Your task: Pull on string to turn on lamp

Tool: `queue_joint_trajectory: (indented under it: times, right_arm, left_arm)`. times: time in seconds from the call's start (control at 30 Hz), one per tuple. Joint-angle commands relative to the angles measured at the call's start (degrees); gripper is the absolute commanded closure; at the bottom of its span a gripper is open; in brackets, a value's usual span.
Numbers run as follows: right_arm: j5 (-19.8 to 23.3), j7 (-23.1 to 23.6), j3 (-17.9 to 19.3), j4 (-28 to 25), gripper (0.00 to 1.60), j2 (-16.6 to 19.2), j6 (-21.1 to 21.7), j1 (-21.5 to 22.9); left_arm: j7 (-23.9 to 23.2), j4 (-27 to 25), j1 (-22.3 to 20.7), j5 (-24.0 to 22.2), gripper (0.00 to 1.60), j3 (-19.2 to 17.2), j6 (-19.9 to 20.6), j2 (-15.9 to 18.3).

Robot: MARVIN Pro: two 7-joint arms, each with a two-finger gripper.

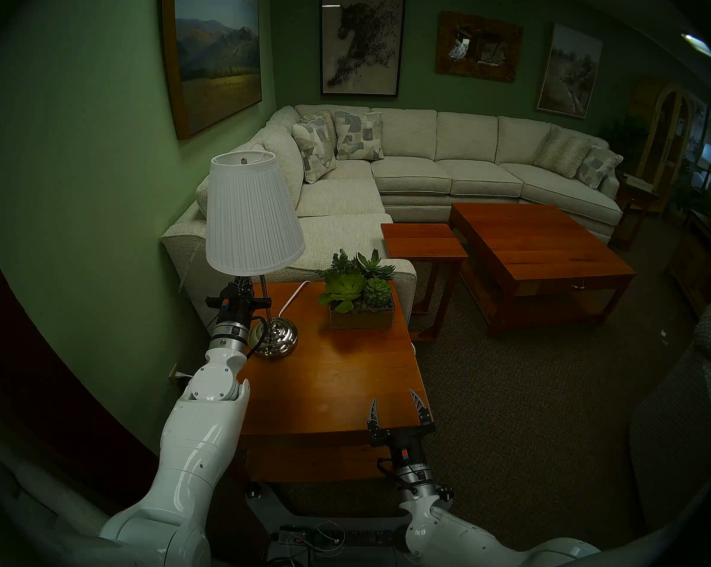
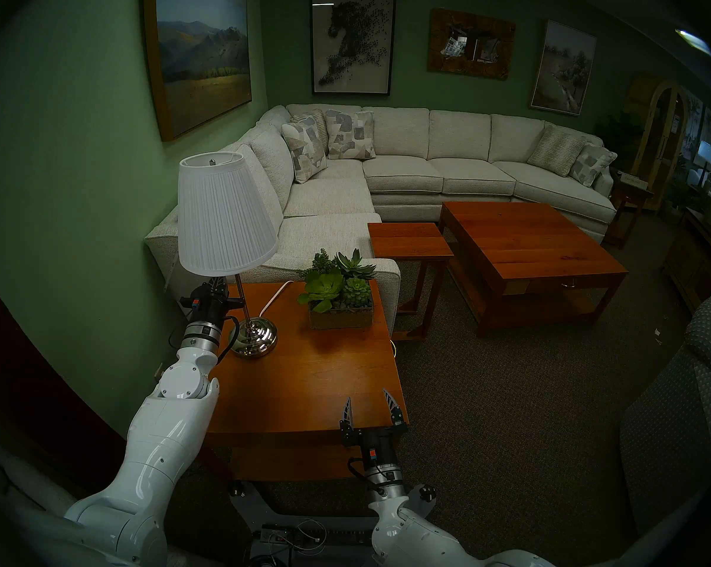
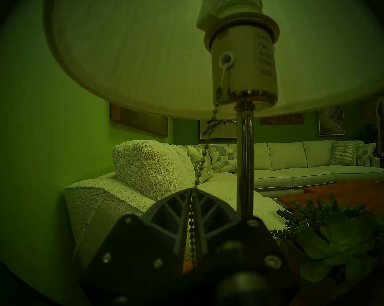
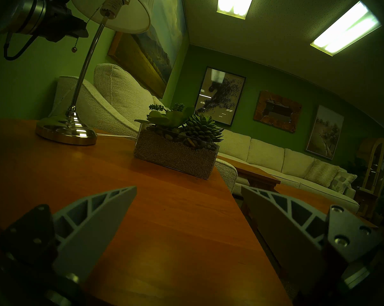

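Note:
The lamp has a white pleated shade, a slim chrome pole and a round chrome base. It stands at the back left of the wooden side table, and its shade looks unlit. My left gripper is just under the shade, left of the pole. In the left wrist view the left gripper is shut on the beaded string, which runs slanting up to the socket. In the right wrist view the string's dark bead hangs below that gripper. My right gripper is open and empty over the table's front right corner.
A glass planter of succulents stands right of the lamp. The white power cord runs off the table's back edge. A cream sectional sofa is behind the table and the green wall is close on the left.

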Motion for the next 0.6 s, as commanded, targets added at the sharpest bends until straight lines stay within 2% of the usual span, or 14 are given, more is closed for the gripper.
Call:
queue_joint_trajectory:
  times: [0.0,0.13,0.3,0.43,0.57]
  right_arm:
    - [-0.2,-0.6,-0.1,-1.1,0.00,0.0,0.0,0.7]
    - [-0.3,-0.8,-0.1,-1.2,0.00,0.0,0.1,0.7]
    - [-0.1,-0.9,-0.5,-1.3,0.00,0.2,0.1,0.7]
    - [-0.2,-0.7,-0.2,-1.1,0.00,0.0,0.0,0.7]
    - [-0.2,-0.8,-0.2,-1.1,0.00,0.0,0.0,0.7]
  left_arm:
    - [0.1,-1.8,-1.5,0.2,1.60,-0.2,-1.0,0.3]
    - [-0.2,-2.3,-0.1,0.2,1.60,0.1,0.7,0.3]
    - [-2.2,0.1,0.5,-1.0,1.60,0.6,2.8,0.1]
    - [-3.0,5.8,-0.4,-1.7,1.60,1.1,4.0,-0.3]
    - [-3.7,9.8,-0.9,-2.0,1.60,1.6,2.5,-0.6]
